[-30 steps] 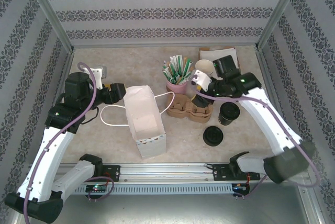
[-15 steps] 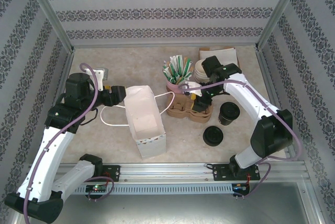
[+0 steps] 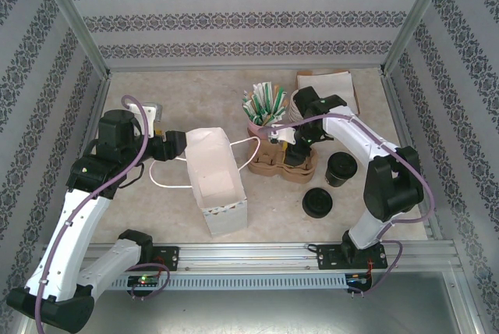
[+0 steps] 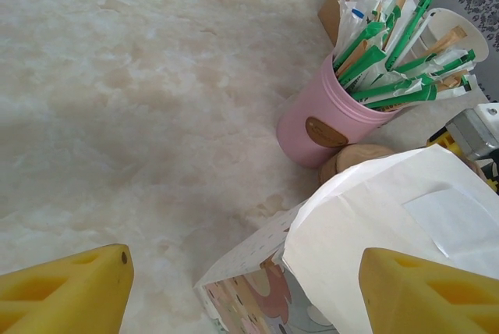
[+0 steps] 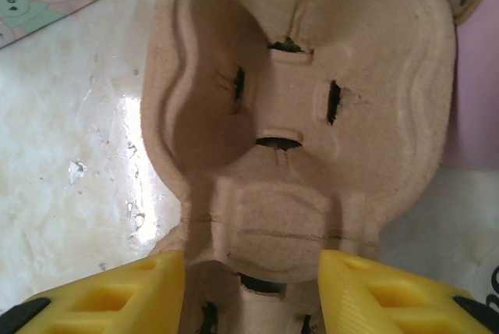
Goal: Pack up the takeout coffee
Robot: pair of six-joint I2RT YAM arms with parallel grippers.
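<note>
The right gripper point(image 3: 295, 147) hangs over the pulp cup carrier point(image 3: 269, 164), which sits just right of the white paper bag point(image 3: 218, 186). From above, its arm covers the fingertips and the carrier's far end. The right wrist view cuts the yellow fingers point(image 5: 117, 295) off at the bottom edge. They stand about half apart, over the carrier's point(image 5: 304, 115) middle ridge. No grip shows, and I cannot tell whether they touch the pulp.

The left gripper point(image 3: 173, 145) is at the bag's left side, near its far corner. In the left wrist view only the fingertips point(image 4: 70, 295) show, spread wide. The bag's point(image 4: 374, 217) rim lies between them and runs under the right-hand tip. Whether that tip touches the paper is unclear, and nothing is held.

The takeout coffee point(image 3: 341, 168) stands upright with its lid on, well to the right of the bag, past the carrier and clear of both grippers. A loose black lid point(image 3: 318, 203) lies right of the bag, nearer the arm bases. A pink cup point(image 4: 312, 127) of wrapped straws stands beyond the bag's far right corner. The wrappers half hide a cream paper cup point(image 4: 448, 26) behind it.
</note>
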